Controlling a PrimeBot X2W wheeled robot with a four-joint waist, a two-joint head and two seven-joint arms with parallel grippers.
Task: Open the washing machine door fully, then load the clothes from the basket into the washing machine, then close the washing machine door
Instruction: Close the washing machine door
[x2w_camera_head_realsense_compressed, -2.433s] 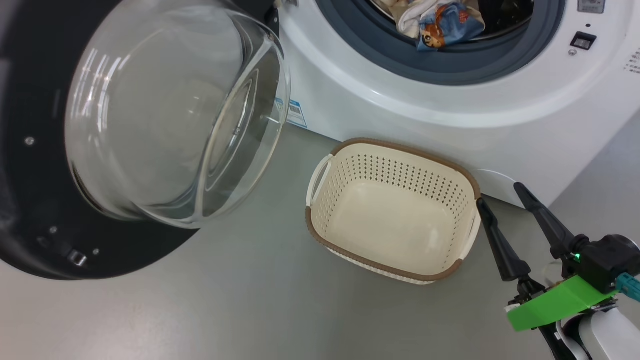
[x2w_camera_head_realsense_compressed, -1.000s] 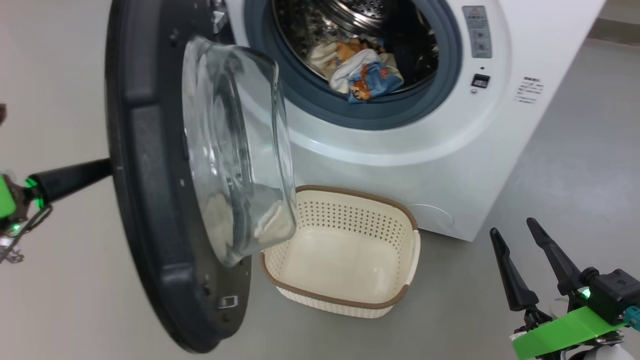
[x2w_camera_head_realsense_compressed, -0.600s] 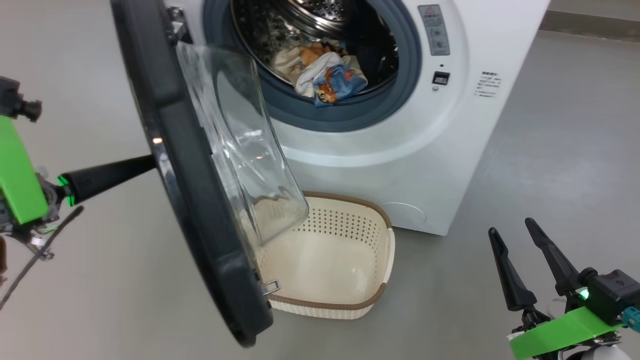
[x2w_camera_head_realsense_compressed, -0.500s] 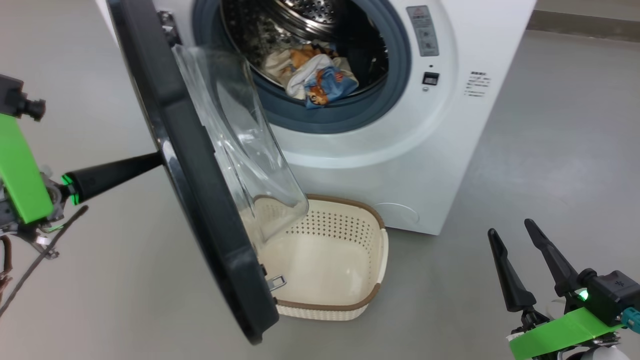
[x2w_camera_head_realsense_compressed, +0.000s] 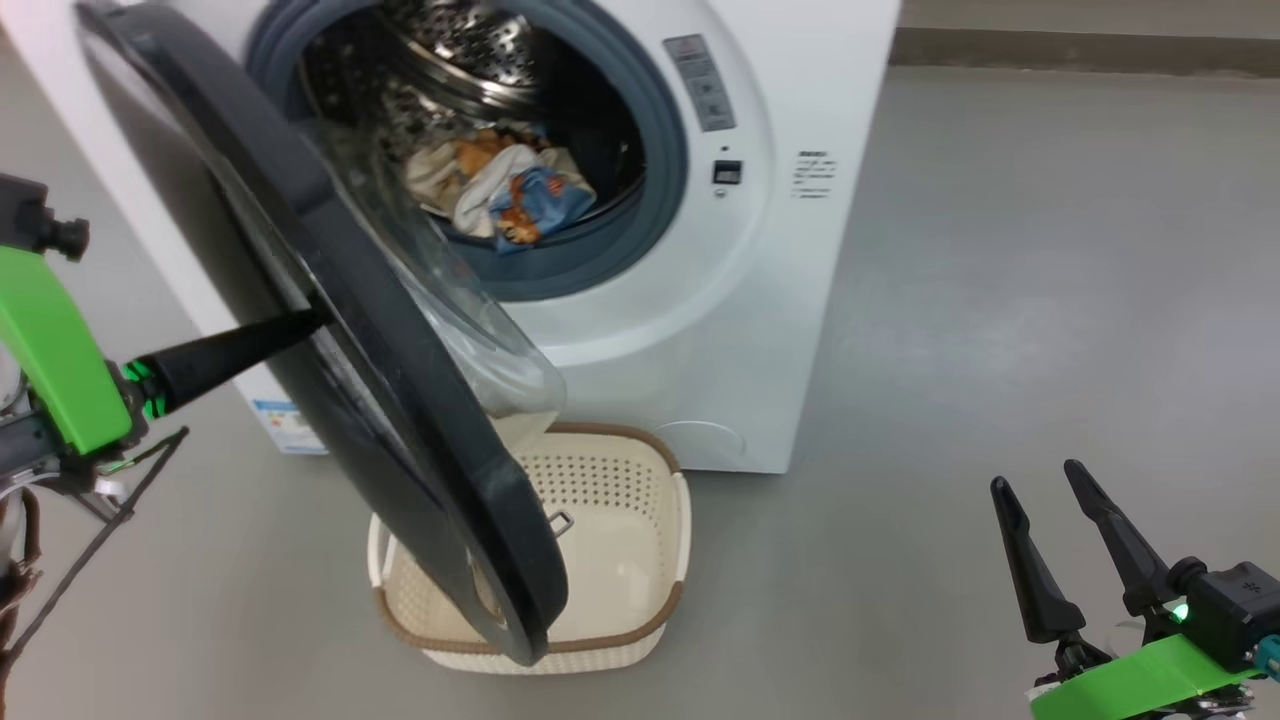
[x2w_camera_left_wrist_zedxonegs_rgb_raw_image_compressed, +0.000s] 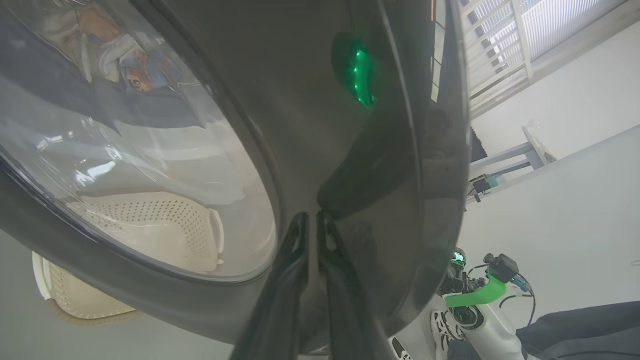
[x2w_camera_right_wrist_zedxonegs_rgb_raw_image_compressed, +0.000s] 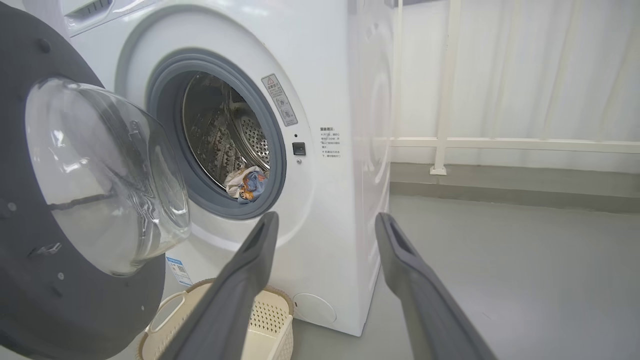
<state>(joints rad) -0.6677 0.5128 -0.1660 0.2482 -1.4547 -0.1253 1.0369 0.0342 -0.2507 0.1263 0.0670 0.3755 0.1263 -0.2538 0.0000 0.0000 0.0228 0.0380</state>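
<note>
The left gripper (x2w_camera_head_realsense_compressed: 302, 326) is fully closed and holds nothing, its joined fingertips pressed against the glossy black outer face of the door (x2w_camera_head_realsense_compressed: 400, 400). The right gripper (x2w_camera_head_realsense_compressed: 1038, 478) stands wide open and empty, low over the floor (x2w_camera_head_realsense_compressed: 1000, 300), well apart from the washing machine (x2w_camera_head_realsense_compressed: 780, 250). The door hangs half swung, its clear glass bowl (x2w_camera_right_wrist_zedxonegs_rgb_raw_image_compressed: 100, 175) facing the drum (x2w_camera_head_realsense_compressed: 450, 70), where the clothes (x2w_camera_head_realsense_compressed: 500, 195) lie. Its lower edge overlaps the empty basket (x2w_camera_head_realsense_compressed: 620, 490) before the machine. The left arm reaches in from the left, fingers nearly level.
</note>
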